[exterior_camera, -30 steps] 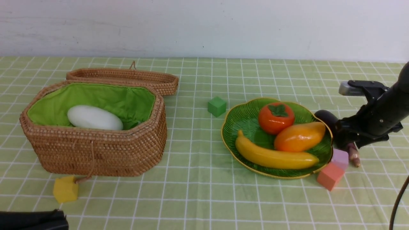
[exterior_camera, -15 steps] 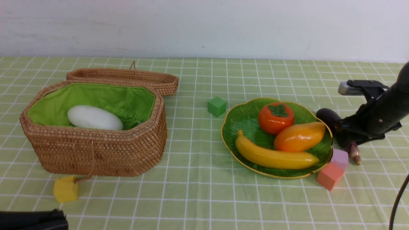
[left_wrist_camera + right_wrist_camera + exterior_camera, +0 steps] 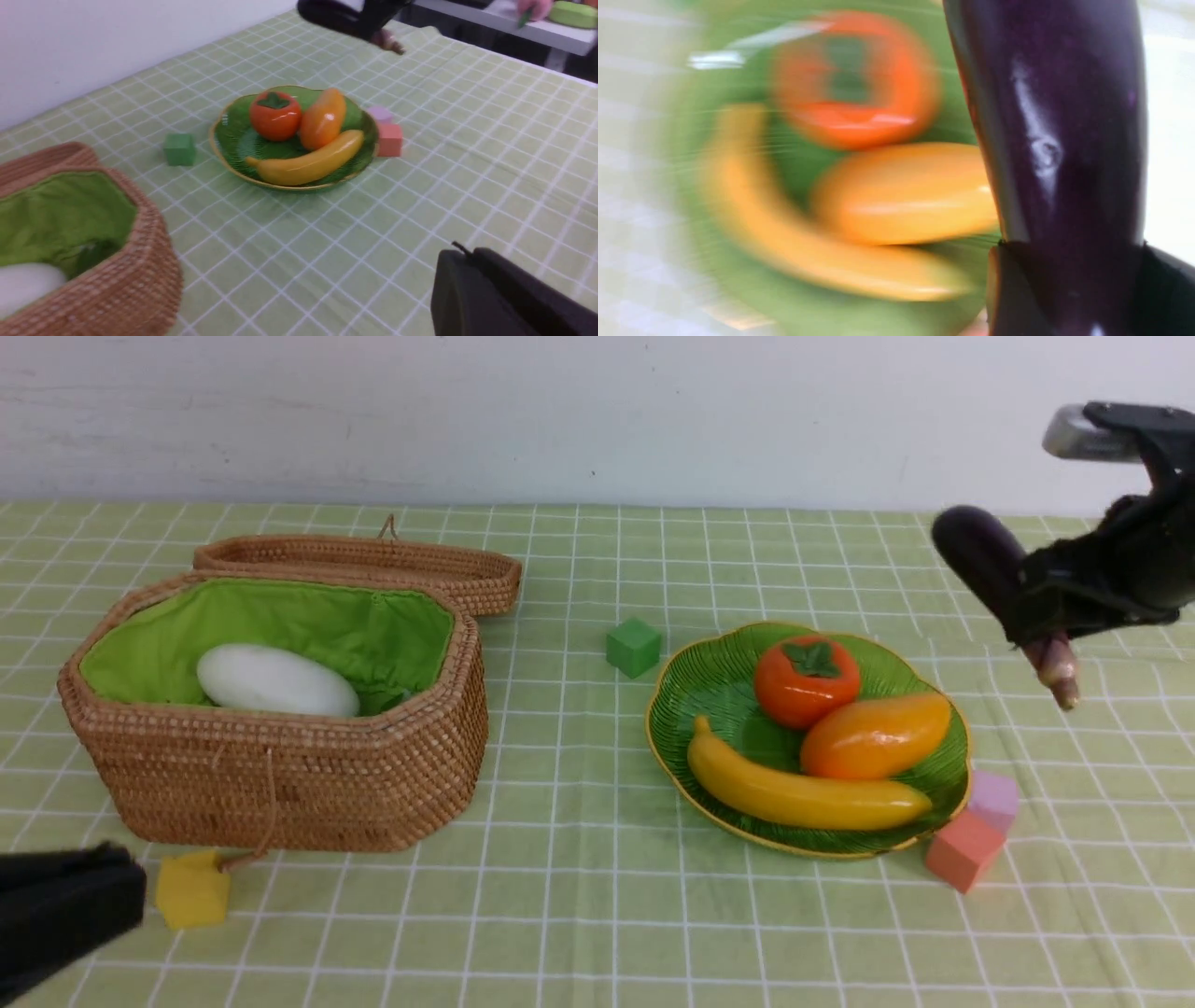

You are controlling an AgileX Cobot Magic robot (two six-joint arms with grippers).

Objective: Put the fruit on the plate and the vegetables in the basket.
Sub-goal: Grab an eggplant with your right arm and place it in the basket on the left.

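My right gripper (image 3: 1041,602) is shut on the dark purple eggplant (image 3: 980,555) and holds it in the air, right of and above the green plate (image 3: 709,681). In the right wrist view the eggplant (image 3: 1055,140) fills the space between the jaws (image 3: 1069,280). The persimmon (image 3: 806,679), mango (image 3: 875,735) and banana (image 3: 803,793) lie on the plate. A white radish (image 3: 276,681) rests inside the open wicker basket (image 3: 280,775). My left gripper (image 3: 121,896) is shut and empty, low at the near left, in front of the basket.
The basket's lid (image 3: 373,565) lies flat behind it. A green cube (image 3: 634,646) sits left of the plate. A pink cube (image 3: 964,849) and a lilac cube (image 3: 993,800) touch the plate's near right rim. A yellow cube (image 3: 191,889) lies before the basket.
My right gripper closed on the eggplant beside the plate and lifted it well off the table. My left gripper moved a little further into view.
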